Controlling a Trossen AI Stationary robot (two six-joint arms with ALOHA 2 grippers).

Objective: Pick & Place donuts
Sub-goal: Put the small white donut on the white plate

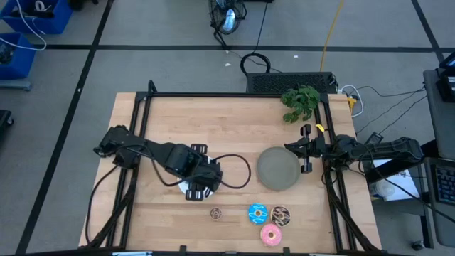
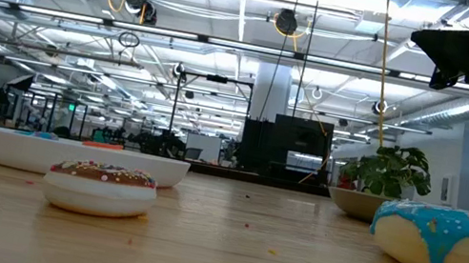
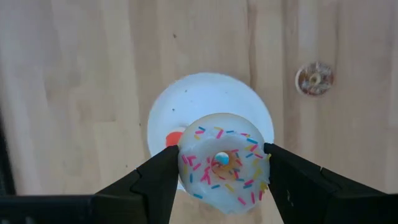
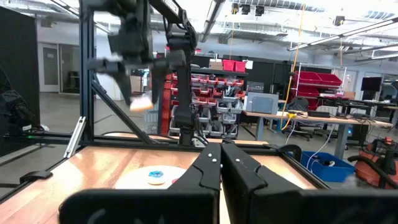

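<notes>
My left gripper point(image 3: 221, 167) is shut on a tiny pink-white sprinkled donut point(image 3: 225, 163) above a white plate point(image 3: 202, 102). A tiny red donut point(image 3: 173, 138) lies on that plate, and a tiny blue one point(image 4: 155, 176) shows there in the right wrist view. On the table toward the near edge lie the tiny brown donut point(image 1: 216, 212), the larger blue point(image 1: 257, 212), the brown sprinkled point(image 1: 281, 214) and the pink point(image 1: 271, 234). My right gripper point(image 1: 306, 151) waits shut at the right edge of a grey plate point(image 1: 279, 168). My left gripper pinches the pink-white donut between its two fingers point(image 3: 155, 180), one on each outer side of the ring point(image 3: 186, 165). The fingers come from above, pointing down. The donut lies flat in the hold, lifted clear above the white plate.
A potted green plant point(image 1: 300, 102) stands at the table's far right corner. A black frame point(image 1: 227, 94) runs along the table's far and side edges. A black cable point(image 1: 238, 171) loops across the wood between the two plates. Bare wood lies left of the tiny brown donut.
</notes>
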